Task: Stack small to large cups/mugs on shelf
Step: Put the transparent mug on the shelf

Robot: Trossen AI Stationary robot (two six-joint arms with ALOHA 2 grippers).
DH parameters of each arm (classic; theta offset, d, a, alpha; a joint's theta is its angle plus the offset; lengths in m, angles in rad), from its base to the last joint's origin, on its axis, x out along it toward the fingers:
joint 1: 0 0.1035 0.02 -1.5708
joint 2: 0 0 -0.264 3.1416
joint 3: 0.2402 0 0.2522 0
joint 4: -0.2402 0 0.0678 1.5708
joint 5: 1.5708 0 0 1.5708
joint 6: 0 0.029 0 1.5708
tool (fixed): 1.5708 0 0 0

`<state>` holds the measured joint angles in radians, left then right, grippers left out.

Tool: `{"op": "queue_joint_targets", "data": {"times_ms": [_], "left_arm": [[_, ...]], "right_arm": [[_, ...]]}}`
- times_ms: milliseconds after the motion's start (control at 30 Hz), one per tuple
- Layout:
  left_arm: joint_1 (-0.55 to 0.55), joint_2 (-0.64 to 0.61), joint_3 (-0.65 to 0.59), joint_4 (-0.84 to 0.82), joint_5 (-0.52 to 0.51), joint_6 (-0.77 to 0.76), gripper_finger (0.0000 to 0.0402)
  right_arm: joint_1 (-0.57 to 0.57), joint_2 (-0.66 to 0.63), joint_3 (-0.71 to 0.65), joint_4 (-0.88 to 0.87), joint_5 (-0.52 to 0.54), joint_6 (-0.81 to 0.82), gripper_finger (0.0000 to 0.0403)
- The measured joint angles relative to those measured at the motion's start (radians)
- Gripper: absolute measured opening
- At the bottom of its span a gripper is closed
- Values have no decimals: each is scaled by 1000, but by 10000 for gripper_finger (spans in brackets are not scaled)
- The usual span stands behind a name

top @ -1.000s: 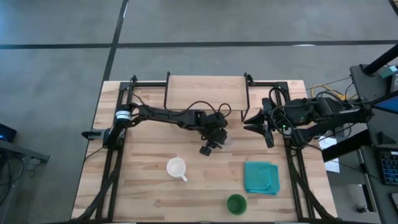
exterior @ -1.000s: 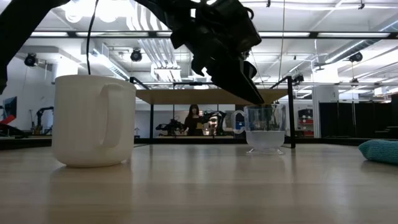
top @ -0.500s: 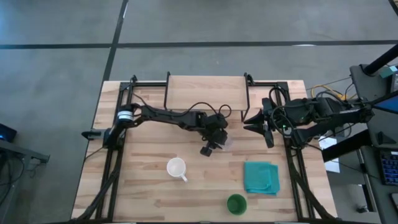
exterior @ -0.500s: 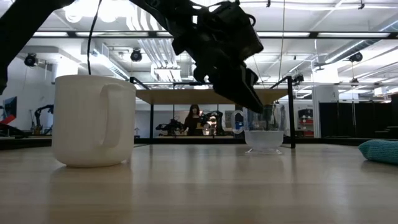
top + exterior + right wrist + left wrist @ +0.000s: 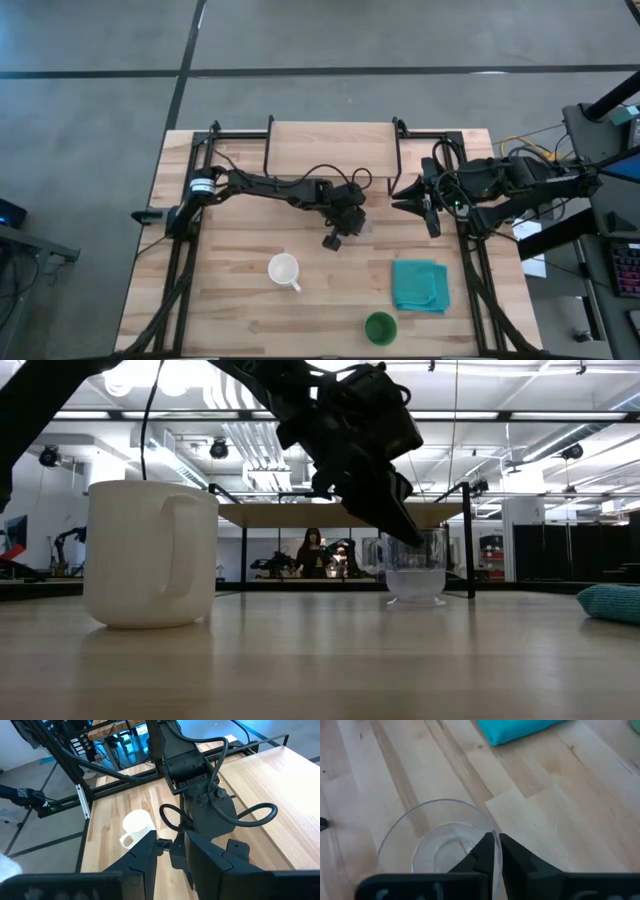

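Observation:
The small clear glass cup (image 5: 440, 845) stands upright near the table's middle (image 5: 360, 226), in front of the shelf (image 5: 335, 146), a light board on black legs. My left gripper (image 5: 493, 840) is shut on its rim, reaching down from the left (image 5: 410, 535). The white handled mug (image 5: 284, 269) stands on its base nearer the front, large in the low view (image 5: 150, 555). By the near edge stands the green cup (image 5: 380, 327). My right gripper (image 5: 408, 195) waits open at the table's right side, touching nothing. My left gripper pinches the glass cup's rim (image 5: 490, 826), one finger (image 5: 479, 856) inside the cup and the other (image 5: 516, 859) outside its wall. The fingers come slanting down from above and from the table's left. The cup is upright, its base (image 5: 415, 598) low at the tabletop; whether it is lifted, I cannot tell.
A folded teal cloth (image 5: 420, 284) lies to the right of the mug, between the glass cup and the green cup. The shelf's black legs (image 5: 468, 540) stand just behind the glass cup. Black frame rails run along the table's left and right sides.
My left gripper has come down onto the glass cup's rim, one finger dipping inside it. The cup has shifted a little toward the table's left and stayed upright. The right arm has kept still.

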<state>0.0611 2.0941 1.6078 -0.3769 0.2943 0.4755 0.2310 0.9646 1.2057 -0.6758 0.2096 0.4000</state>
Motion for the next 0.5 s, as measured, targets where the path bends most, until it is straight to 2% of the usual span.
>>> {"op": "queue_joint_targets", "data": {"times_ms": [233,367,500], "left_arm": [[-5,-33,47,-153,-76,-1,1],[-6,-105,68,-211,-76,-12,0],[-6,-201,83,-228,-77,-87,0]], "right_arm": [[0,0,0,-1,0,-3,96],[0,1,0,-1,0,-3,96],[0,1,0,0,0,-3,96]]}}
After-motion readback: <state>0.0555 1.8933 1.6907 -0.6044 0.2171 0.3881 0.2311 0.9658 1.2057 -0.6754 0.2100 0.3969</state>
